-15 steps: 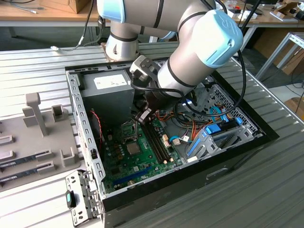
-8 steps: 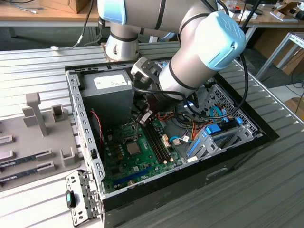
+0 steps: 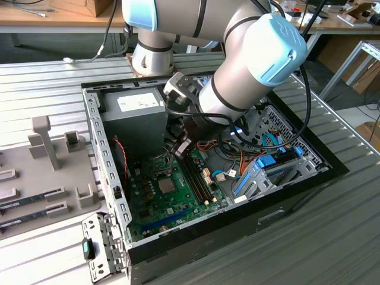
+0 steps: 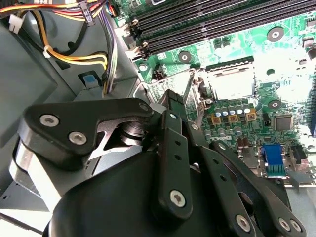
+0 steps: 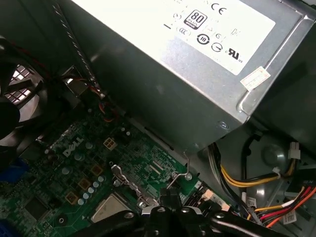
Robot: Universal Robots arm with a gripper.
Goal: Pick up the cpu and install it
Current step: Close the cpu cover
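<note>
A: Where's the cpu [image 4: 233, 81]?
B: Already sitting in the socket on the green motherboard [image 3: 155, 199], shiny top up, socket lever [image 5: 181, 174] raised beside it.
A: Gripper [image 4: 174, 101]?
B: Down inside the open case [image 3: 285, 193], just by the socket, next to the power supply [image 5: 163, 74]. Jaws pinched together, holding nothing.

I see ribbed grey metal bench [image 3: 53, 89] carrying whole setup in exterior view. Open black computer case [image 3: 297, 190] lies flat on bench, centre toward 4 o'clock, side panel off. Grey parts fixture [image 3: 41, 178] sits on bench at 9 o'clock, just beside case, with upright posts and slotted holders. Arm base [image 3: 151, 56] mounted on bench at 12 o'clock, close behind case. Bare ribbed bench visible at 5 o'clock and 10 o'clock.
</note>
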